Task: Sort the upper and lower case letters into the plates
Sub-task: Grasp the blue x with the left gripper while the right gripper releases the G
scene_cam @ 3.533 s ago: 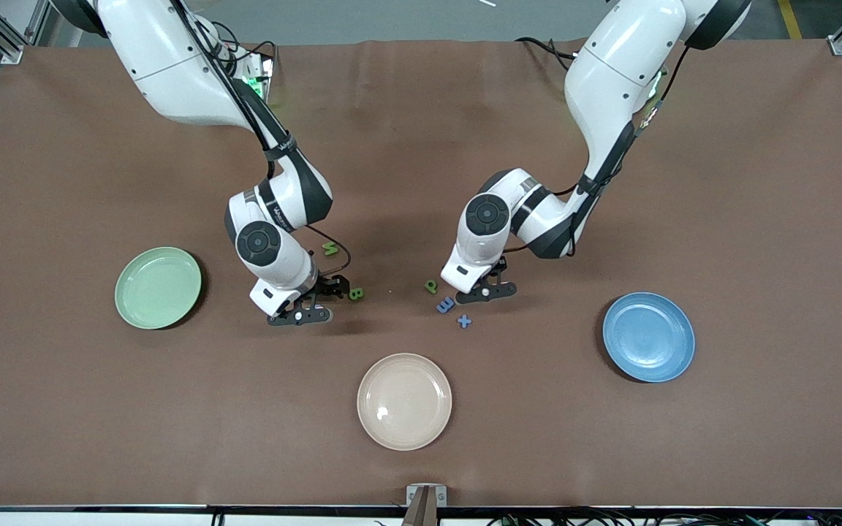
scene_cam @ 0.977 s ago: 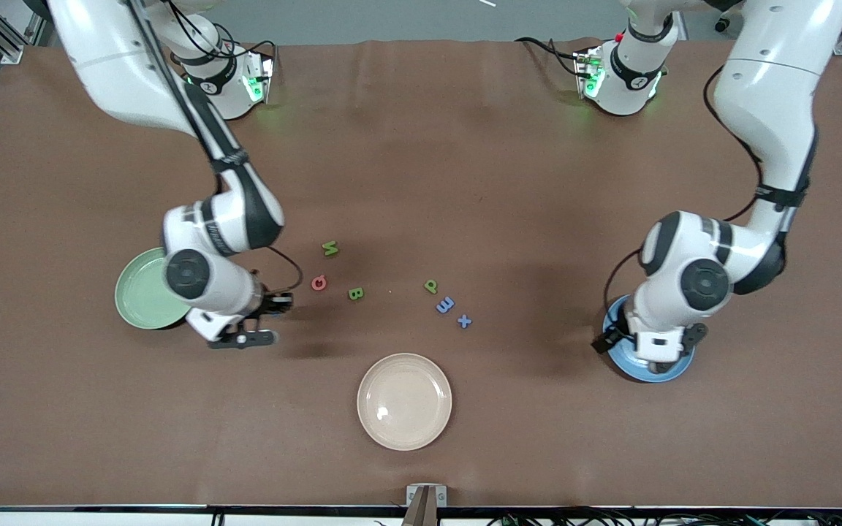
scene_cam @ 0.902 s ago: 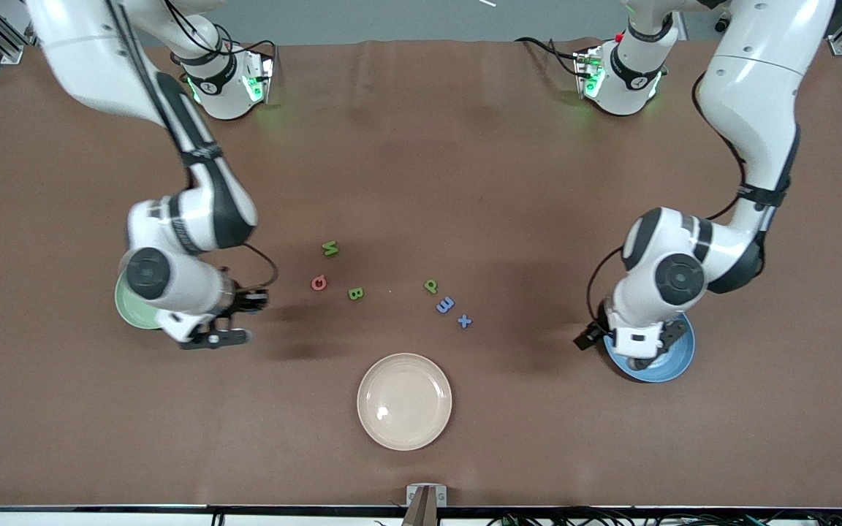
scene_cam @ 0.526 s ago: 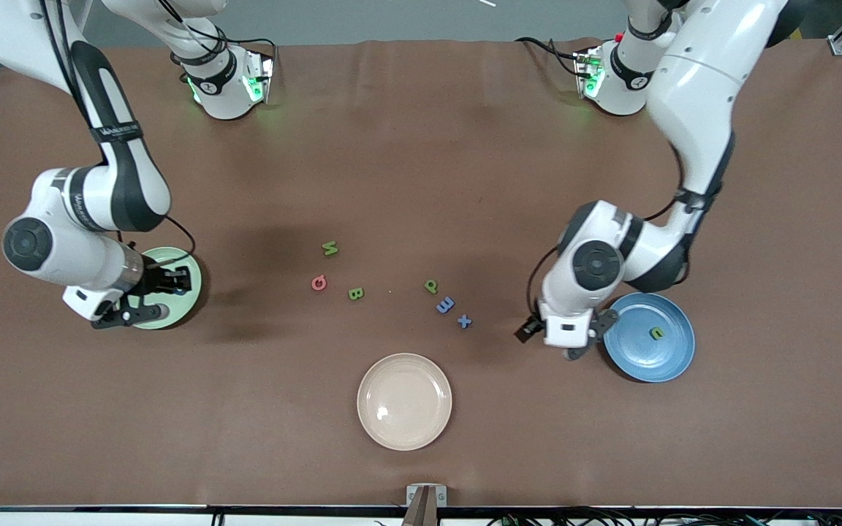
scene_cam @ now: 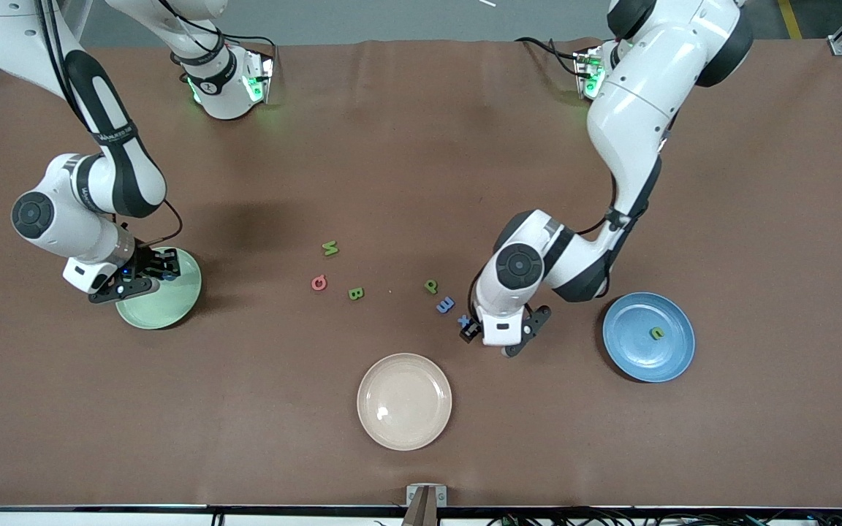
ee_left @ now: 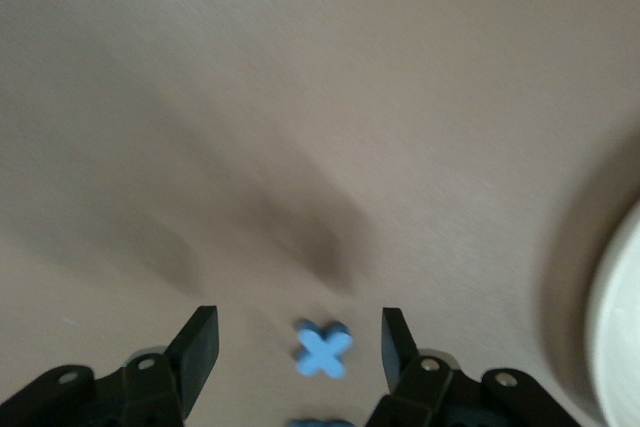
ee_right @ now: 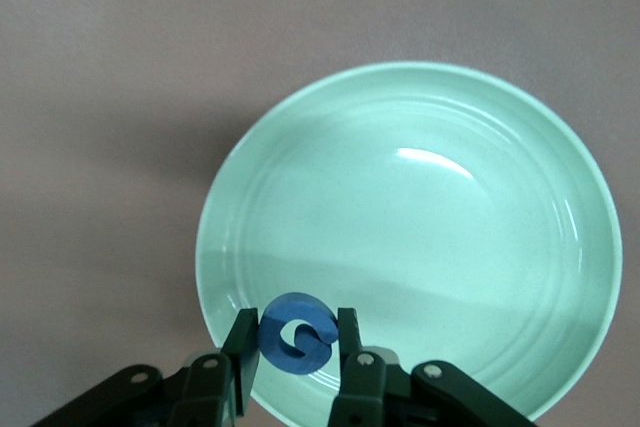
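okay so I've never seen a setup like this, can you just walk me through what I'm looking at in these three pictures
These are two white robot arms bolted to a brown table, each ending in a two-finger hand. The wide picture comes from a high camera facing them. The other two come from small cameras on each arm's wrist, looking down past the fingers.

Three plates lie on the table: a mint green plate, a sky blue plate and a cream plate. Small foam letters sit between them, and one green letter already lies in the blue plate.

The right hand is over the green plate's edge, shut on a blue letter. The left hand is open, with a blue x lying on the table between its fingers.
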You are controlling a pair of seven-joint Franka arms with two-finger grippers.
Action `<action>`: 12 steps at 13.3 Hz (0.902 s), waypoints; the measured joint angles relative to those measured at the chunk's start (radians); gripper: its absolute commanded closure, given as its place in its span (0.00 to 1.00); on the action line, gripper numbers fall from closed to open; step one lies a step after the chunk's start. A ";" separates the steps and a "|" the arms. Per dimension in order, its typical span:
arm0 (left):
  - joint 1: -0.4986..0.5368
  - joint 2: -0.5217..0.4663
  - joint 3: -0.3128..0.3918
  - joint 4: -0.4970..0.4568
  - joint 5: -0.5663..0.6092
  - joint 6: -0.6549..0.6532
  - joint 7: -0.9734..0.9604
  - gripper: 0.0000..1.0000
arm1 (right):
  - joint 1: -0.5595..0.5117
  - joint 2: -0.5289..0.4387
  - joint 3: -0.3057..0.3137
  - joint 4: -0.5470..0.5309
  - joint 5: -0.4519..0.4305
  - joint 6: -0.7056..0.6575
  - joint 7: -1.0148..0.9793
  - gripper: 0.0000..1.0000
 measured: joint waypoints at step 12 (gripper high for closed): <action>-0.066 0.045 0.041 0.023 0.000 0.012 -0.036 0.86 | -0.022 0.058 0.000 -0.043 0.000 0.114 -0.006 0.52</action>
